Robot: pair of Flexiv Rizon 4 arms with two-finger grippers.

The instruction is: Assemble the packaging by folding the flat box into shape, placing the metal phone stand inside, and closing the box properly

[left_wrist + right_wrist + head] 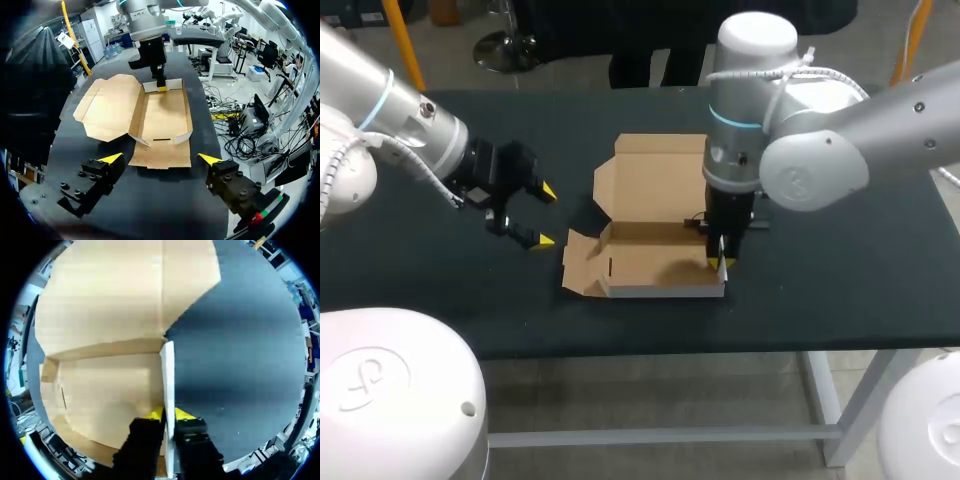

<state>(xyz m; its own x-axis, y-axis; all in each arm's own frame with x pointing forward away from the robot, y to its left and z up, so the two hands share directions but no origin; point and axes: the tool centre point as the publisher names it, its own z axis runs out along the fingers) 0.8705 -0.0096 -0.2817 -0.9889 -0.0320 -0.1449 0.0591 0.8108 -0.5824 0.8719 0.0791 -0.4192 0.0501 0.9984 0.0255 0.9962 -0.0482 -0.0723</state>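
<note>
The brown cardboard box [650, 255] lies in the middle of the black table, its tray partly formed and its lid [655, 178] spread flat behind it. My right gripper [722, 262] points straight down at the tray's right end. In the right wrist view, that gripper [169, 415] is shut on the upright right side wall [168, 375], one finger inside and one outside. My left gripper [545, 215] hovers open just left of the box, holding nothing. In the left wrist view, the left gripper [160, 159] faces the box [165, 117] and its flat left flap. No metal phone stand shows in any view.
Bare black table [840, 260] extends to the right of the box and in front of it up to the near edge. The box's left end flap [582, 268] lies flat on the table close to my left gripper.
</note>
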